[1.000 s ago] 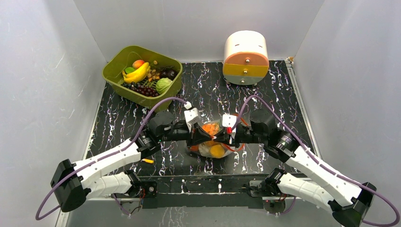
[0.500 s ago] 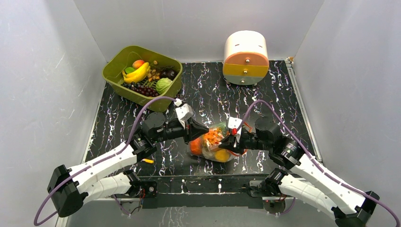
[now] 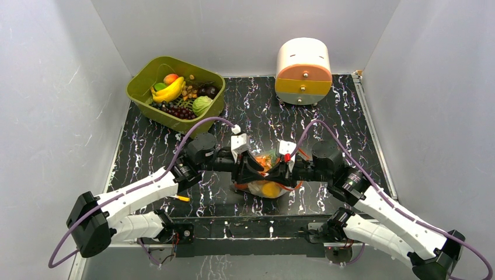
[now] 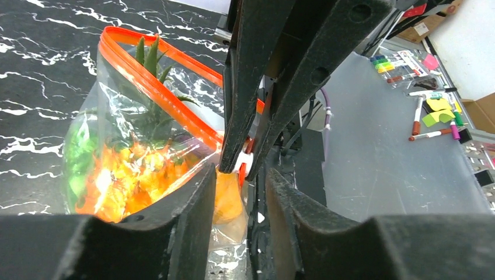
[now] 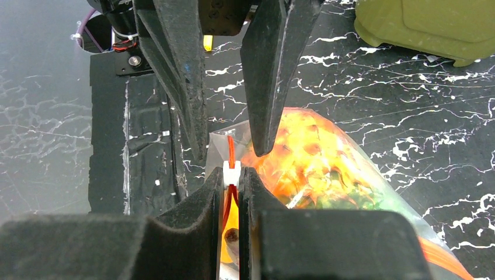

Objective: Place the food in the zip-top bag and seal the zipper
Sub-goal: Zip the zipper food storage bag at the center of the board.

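Zip-top bag (image 4: 117, 134): right gripper (image 5: 232, 175) pinches zipper (image 4: 157, 92) end; left gripper (image 4: 239, 175) spread just beside.

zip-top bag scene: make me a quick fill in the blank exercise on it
1. The right gripper is ___ on the zipper.
2. The left gripper is ___, not shut.
3. The food sits ___ the zip-top bag.
4. The green bin holds a yellow ___.
Missing words: shut, open, inside, banana.

The top camera looks down from above and behind the arms over the whole surface (image 3: 333, 111). Each wrist camera peers closely along the left fingers (image 4: 175, 233) or right fingers (image 5: 192, 233), facing each other; all share the zip-top bag (image 3: 265, 185) between them.
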